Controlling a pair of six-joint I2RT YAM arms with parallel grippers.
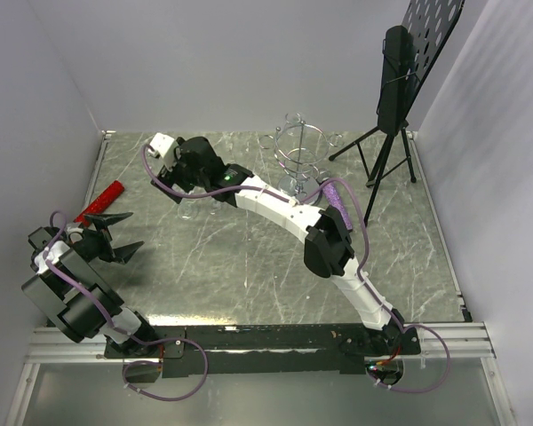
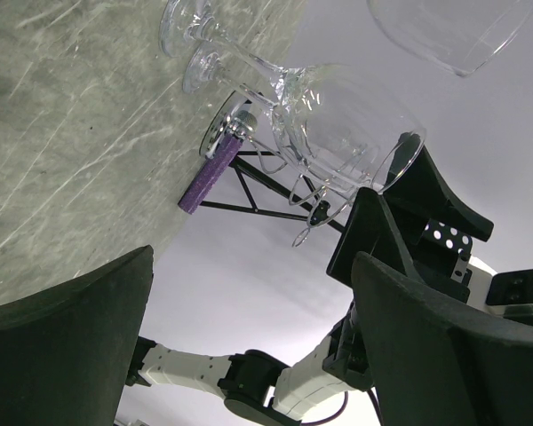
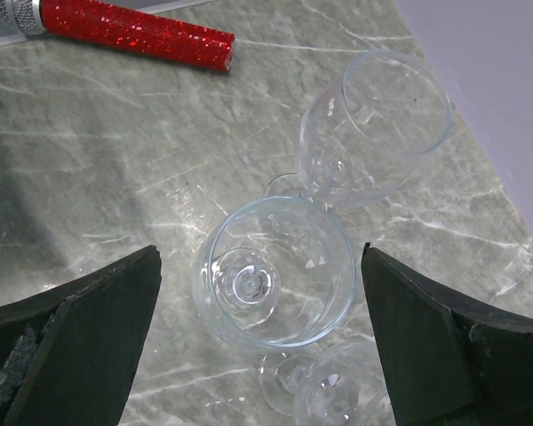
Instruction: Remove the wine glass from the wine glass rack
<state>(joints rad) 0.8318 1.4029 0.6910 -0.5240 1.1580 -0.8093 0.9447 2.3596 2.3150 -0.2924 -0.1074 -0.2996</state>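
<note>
Three clear wine glasses stand upright on the marble table. In the right wrist view the middle wine glass (image 3: 275,271) sits right below my right gripper (image 3: 259,293), whose jaws are wide open on either side of it and apart from it. The other two glasses (image 3: 377,124) (image 3: 338,395) stand close beside it. In the top view the right gripper (image 1: 179,182) hovers over the faint glasses (image 1: 195,209), left of the chrome wine glass rack (image 1: 298,151), whose loops look empty. My left gripper (image 1: 133,232) is open and empty, facing the glasses (image 2: 338,133) and the rack's disc base (image 2: 222,129).
A red glitter microphone (image 1: 102,202) lies at the far left, also in the right wrist view (image 3: 129,31). A purple microphone (image 1: 338,197) lies beside the rack base. A black tripod stand with a perforated panel (image 1: 400,80) stands at the back right. Walls enclose the table.
</note>
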